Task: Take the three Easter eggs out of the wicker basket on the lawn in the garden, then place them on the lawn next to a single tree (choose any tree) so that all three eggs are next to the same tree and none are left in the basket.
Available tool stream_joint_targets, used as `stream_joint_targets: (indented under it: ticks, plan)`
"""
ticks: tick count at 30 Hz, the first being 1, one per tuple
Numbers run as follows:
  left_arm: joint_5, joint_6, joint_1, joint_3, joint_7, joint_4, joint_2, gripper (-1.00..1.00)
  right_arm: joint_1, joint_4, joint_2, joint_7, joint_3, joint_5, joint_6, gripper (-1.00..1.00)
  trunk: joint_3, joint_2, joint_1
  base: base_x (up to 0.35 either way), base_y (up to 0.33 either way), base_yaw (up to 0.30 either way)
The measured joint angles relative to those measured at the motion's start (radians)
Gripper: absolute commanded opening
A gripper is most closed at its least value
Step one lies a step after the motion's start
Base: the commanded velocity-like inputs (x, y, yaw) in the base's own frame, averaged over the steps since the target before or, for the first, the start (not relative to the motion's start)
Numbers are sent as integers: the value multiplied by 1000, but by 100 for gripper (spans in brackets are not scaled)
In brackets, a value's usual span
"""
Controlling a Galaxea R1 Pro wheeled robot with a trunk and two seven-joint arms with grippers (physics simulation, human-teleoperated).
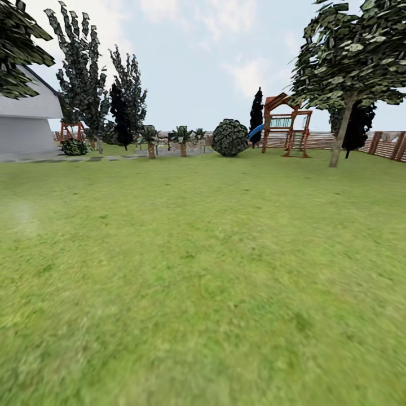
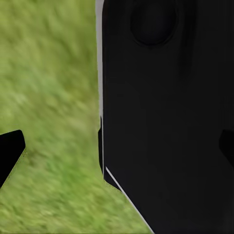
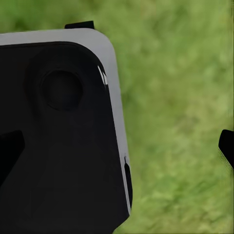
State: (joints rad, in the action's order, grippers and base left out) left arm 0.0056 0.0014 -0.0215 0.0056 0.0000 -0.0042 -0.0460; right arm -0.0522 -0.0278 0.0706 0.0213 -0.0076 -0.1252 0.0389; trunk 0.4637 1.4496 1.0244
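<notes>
We're on the way across the lawn; no basket or eggs in sight, so we can't tell where they are, and we judge nothing confirmed done.

Count: one pale-trunk tree far right, a candidate drop spot; one play tower just left of it; one round bush far centre; three short palms left of the bush; one house far left.

Both wrist views show black robot body over grass. Left fingers and right fingers peek at the frame edges and look spread, holding nothing.

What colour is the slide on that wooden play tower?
Blue: the slide on the reddish-brown wooden play tower, clearest in the head view.
</notes>
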Motion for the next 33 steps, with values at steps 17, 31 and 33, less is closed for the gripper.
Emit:
stream_joint_targets:
  ticks: [17, 31, 33]
  plan:
    - [0, 0, 0, 0, 0, 0, -1, 100, 0, 0, -2, 0, 0, 0, 0, 100, 0, 0, 0, 322, 0, 0]
    - [0, 0, 0, 0, 1, 0, -1, 100, 0, 0, 3, 0, 0, 0, 0, 100, 0, 0, 0, 322, 0, 83]
    - [0, 0, 0, 0, 1, 0, -1, 100, 0, 0, 3, 0, 0, 0, 0, 100, 0, 0, 0, 322, 0, 214]
